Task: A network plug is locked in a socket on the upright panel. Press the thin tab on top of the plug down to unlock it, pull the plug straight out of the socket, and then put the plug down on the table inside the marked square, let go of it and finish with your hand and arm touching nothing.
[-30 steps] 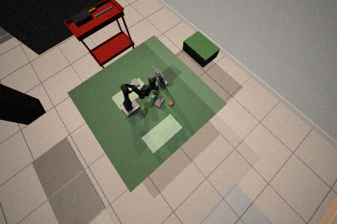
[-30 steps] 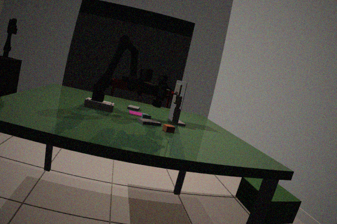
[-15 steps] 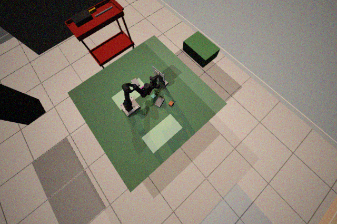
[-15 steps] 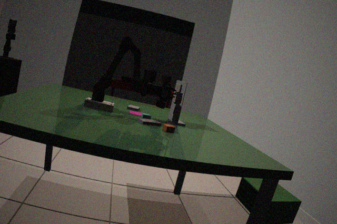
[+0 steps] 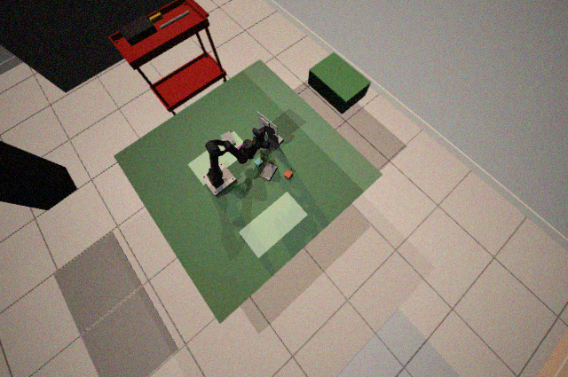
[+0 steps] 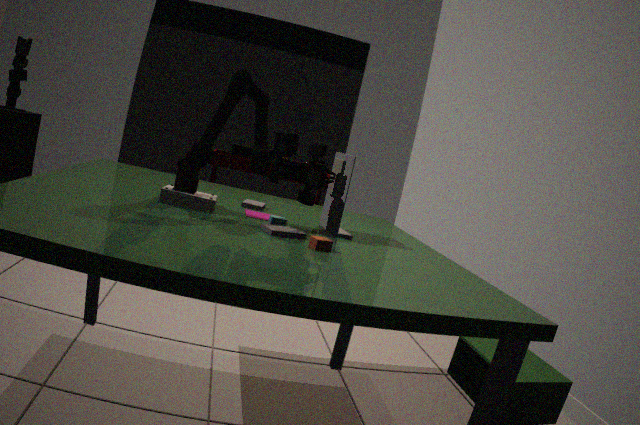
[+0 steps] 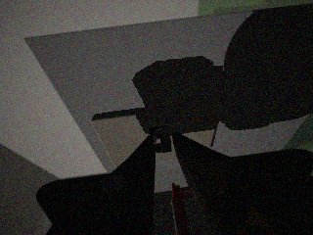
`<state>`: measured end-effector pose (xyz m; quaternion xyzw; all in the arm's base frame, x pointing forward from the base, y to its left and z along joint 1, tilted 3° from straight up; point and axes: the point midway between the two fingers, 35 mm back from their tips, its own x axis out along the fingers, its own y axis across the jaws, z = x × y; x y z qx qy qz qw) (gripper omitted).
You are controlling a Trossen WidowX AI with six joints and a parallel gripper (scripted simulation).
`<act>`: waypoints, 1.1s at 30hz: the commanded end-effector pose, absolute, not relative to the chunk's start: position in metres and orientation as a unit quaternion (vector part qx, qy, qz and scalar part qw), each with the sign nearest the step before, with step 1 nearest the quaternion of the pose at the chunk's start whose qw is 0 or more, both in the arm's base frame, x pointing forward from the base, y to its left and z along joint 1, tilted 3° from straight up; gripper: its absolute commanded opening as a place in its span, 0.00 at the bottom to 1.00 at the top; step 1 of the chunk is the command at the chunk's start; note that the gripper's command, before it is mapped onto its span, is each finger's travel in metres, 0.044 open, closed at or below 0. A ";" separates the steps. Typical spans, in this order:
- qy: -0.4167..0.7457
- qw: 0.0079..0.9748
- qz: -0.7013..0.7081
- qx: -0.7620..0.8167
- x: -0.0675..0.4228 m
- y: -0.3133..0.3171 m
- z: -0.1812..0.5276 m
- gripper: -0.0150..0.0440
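The upright panel [image 5: 262, 119] [image 6: 326, 211] [image 7: 93, 59] stands on the table with a paler faceplate [image 7: 114, 139] on it. My gripper [image 6: 330, 177] [image 7: 162, 138] is at the panel face, its fingers nearly together. The small dark plug [image 7: 166, 143] is at the faceplate, between the fingertips in the wrist view; the fingers look shut on it. The picture is dark, and the thin tab cannot be made out. A magenta marking [image 5: 240, 146] [image 6: 257, 214] lies on the table, partly hidden by the arm in the top view; it looks like the marked square.
A teal block [image 5: 258, 161] [image 6: 277, 220], a grey slab [image 5: 268, 171] [image 6: 285, 232] and an orange block [image 5: 287, 174] [image 6: 320, 243] lie on the green table [image 5: 183, 226] [image 6: 206, 265] near the panel. A pale grey block [image 5: 227, 137] [image 6: 253, 204] lies beyond the magenta marking.
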<state>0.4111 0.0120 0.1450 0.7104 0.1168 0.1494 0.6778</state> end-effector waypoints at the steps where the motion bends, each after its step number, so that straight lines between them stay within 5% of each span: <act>1: 0.115 0.678 0.148 0.711 0.412 0.011 0.145 0.35; 10: 0.115 0.678 0.148 0.711 0.412 0.011 0.145 0.25; 33: 0.116 0.678 0.148 0.711 0.401 0.011 0.144 0.25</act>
